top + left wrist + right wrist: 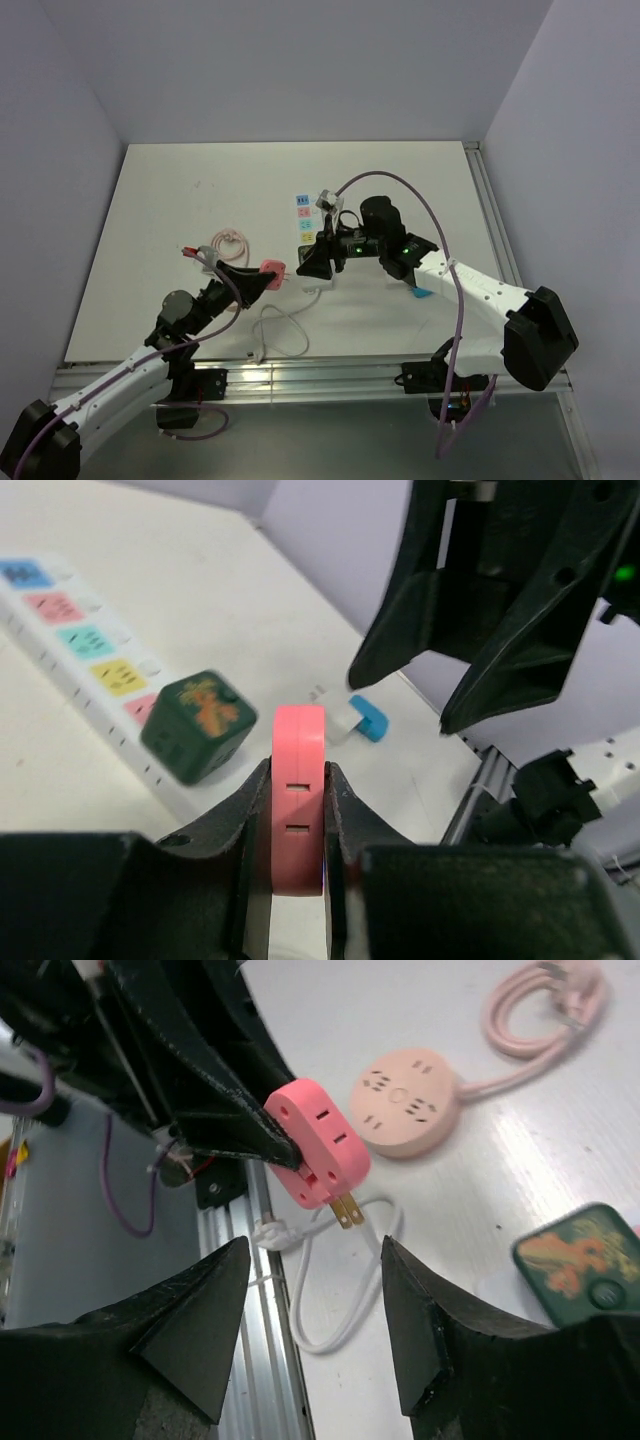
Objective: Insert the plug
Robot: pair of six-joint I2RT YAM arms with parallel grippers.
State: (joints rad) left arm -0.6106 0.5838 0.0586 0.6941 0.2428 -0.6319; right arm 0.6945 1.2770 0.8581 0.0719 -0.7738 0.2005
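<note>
A pink plug adapter (298, 800) with two brass prongs (347, 1210) is clamped between my left gripper's (298, 768) fingers and held above the table. In the top view the adapter (271, 267) is just left of the white power strip (304, 218) with coloured outlets. The strip shows in the left wrist view (60, 620) with a dark green cube charger (197, 725) plugged in. My right gripper (312, 1250) is open and empty, hovering over the strip's near end (315, 262), facing the adapter (318, 1155).
A round pink socket (405, 1100) with a coiled pink cord (545, 1005) lies left of the strip. A white cable loop (280, 330) lies by the front rail. A blue and white plug (355, 720) sits right of the strip.
</note>
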